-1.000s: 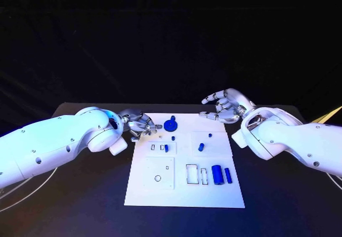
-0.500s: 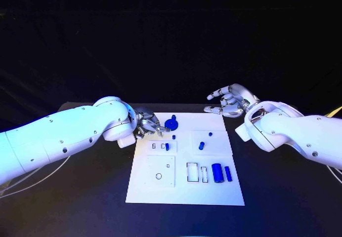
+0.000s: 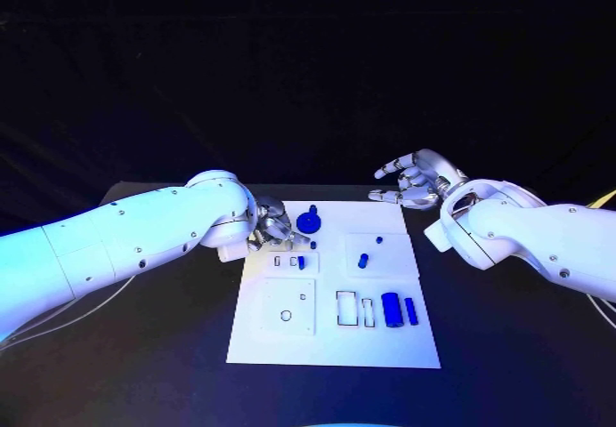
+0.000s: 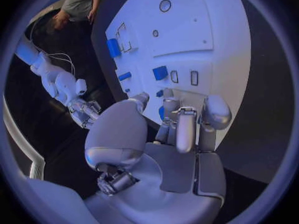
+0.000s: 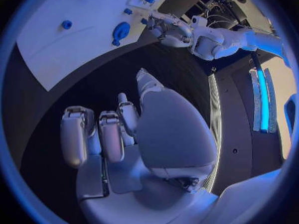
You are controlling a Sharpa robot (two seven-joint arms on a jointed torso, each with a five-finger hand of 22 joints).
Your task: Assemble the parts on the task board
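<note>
The task board (image 3: 334,338) sits mid-worktop (image 3: 154,356), long way running front to back. Round knob part (image 3: 308,221) is up at the board's far edge, left hand (image 3: 272,224) right beside it. Two upright parts (image 3: 400,312) stand side by side near the right edge — right hand (image 3: 411,183) hangs past the far right corner.

Left hand (image 3: 273,224) hangs low with fingers curled in; right hand (image 3: 413,181) is raised, fingers mostly curled in.
</note>
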